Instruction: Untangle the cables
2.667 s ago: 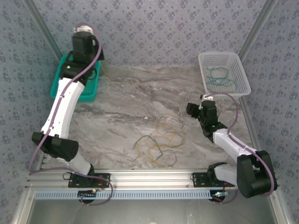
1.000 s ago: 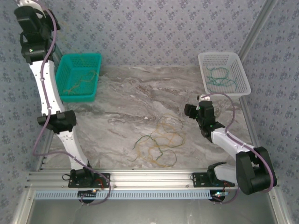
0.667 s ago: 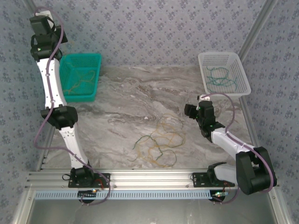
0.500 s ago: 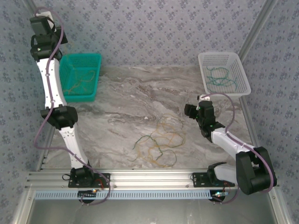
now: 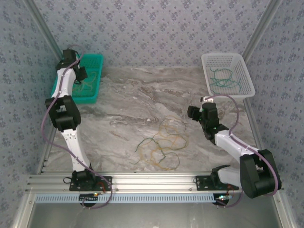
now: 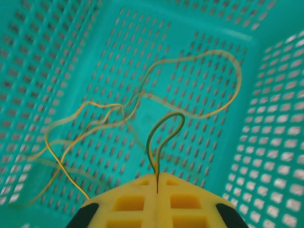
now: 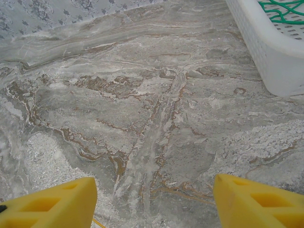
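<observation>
A looped strand [image 6: 172,114] is pinched between the clamped fingers of the left gripper [image 6: 157,179] inside the teal basket [image 6: 275,156], beside orange cables [image 6: 116,110]. The right gripper [image 7: 154,204] is held spread wide above the marble table [image 7: 142,95]; the tangled cables [image 5: 161,142] are seen lying mid-table.

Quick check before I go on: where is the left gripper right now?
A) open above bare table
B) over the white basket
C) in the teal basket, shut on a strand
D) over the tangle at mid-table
C: in the left wrist view the left gripper has its fingers pressed together on a thin strand, with the mesh of the teal basket all around it.
</observation>
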